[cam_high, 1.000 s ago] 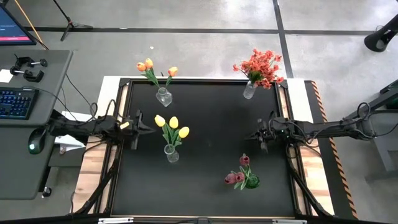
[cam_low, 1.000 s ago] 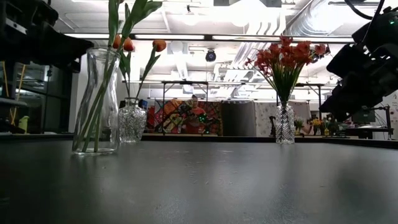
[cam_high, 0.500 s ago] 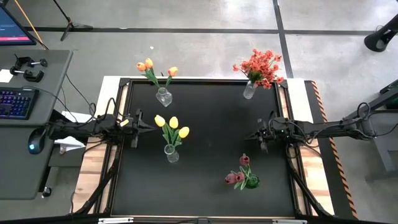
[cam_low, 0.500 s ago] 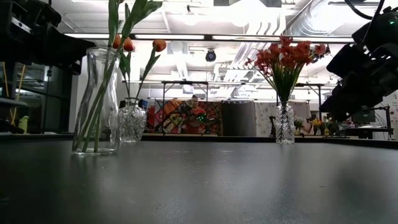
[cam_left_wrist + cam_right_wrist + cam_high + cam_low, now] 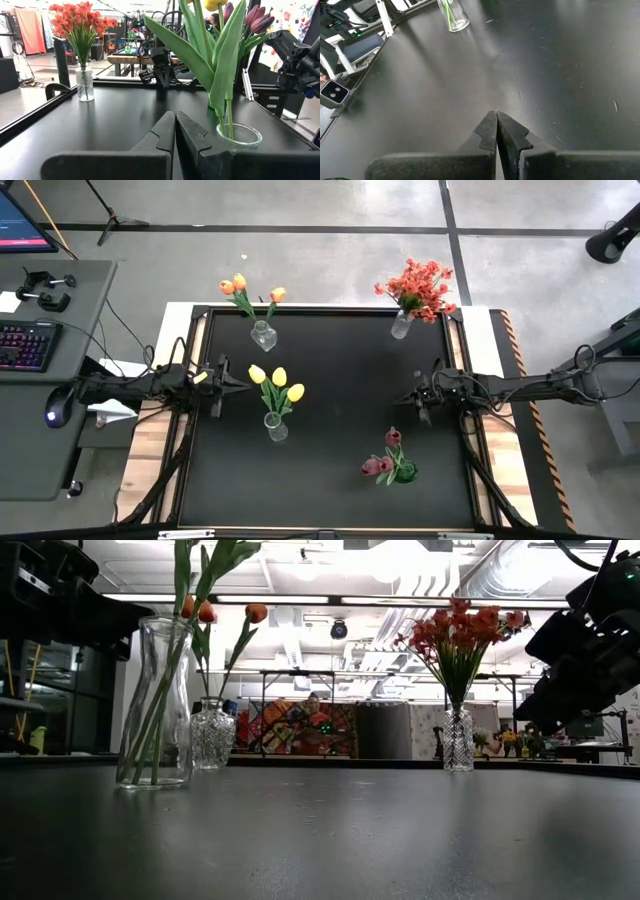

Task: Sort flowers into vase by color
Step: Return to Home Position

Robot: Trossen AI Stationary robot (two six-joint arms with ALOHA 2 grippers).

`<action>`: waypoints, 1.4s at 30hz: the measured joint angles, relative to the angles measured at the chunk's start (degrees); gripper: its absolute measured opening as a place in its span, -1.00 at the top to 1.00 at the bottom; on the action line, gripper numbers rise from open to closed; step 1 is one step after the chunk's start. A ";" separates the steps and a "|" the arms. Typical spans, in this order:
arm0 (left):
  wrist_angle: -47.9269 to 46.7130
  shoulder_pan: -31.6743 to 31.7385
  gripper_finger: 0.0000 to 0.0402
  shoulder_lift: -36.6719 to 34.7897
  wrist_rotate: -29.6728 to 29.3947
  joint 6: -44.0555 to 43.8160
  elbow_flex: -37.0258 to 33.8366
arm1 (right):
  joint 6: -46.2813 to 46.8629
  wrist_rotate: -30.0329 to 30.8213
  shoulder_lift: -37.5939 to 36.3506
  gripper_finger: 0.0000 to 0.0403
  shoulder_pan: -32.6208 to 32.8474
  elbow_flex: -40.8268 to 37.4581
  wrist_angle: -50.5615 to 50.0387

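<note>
Four vases stand on the black table. Yellow tulips [image 5: 276,382] stand in a clear vase [image 5: 275,426] left of centre. Orange tulips [image 5: 240,287] stand in a vase [image 5: 263,335] at the far left. Red-orange blossom sprays [image 5: 418,288] stand in a vase [image 5: 401,325] at the far right. Dark pink tulips [image 5: 384,457] stand in a green vase [image 5: 404,472] at the near right. My left gripper [image 5: 232,384] is shut and empty at the left edge, beside the yellow tulips. My right gripper [image 5: 408,396] is shut and empty at the right edge.
A desk with a keyboard [image 5: 22,345] and a mouse [image 5: 53,416] stands left of the table. The black table [image 5: 340,380] is bare between the vases. In the low view a person [image 5: 315,725] sits far behind the table.
</note>
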 joint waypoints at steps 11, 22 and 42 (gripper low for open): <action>0.00 0.00 1.00 0.00 -0.01 0.00 0.00 | -0.01 0.24 0.00 1.00 0.02 0.00 0.00; 0.02 0.01 1.00 0.00 -0.01 -0.02 -0.02 | -32.25 9.35 -26.62 1.00 1.77 0.04 -1.18; 0.00 0.00 1.00 0.87 -0.21 -0.02 -0.04 | -24.35 9.26 -25.46 1.00 0.70 -0.02 -1.36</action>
